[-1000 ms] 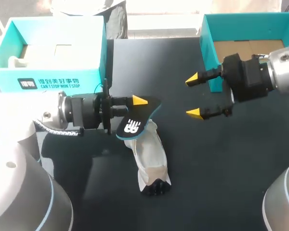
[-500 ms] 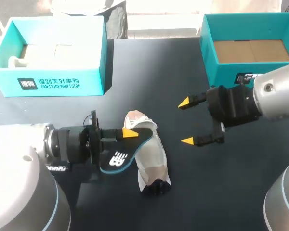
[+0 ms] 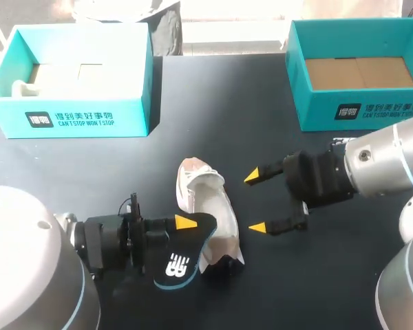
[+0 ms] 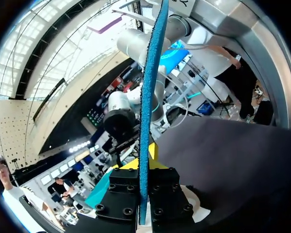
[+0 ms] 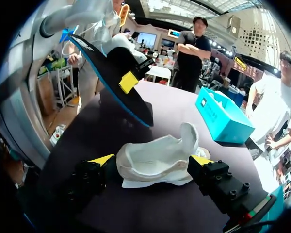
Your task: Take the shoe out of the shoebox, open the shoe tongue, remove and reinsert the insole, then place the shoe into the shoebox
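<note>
Head view: the left end effector (image 3: 186,225) is clamped on the black, blue-edged insole (image 3: 181,256), just beside the white shoe (image 3: 208,206). The right end effector (image 3: 255,201) stands open at the shoe's other side. The shoe lies on the dark worktop (image 3: 296,289), outside the teal shoebox (image 3: 351,110).

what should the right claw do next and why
Probably ease the right claw forward and close it on the shoe to steady it. Its fingers are open and stop just short of the shoe, while the left claw holds the insole outside the shoe, so it likely goes back in next.
</note>
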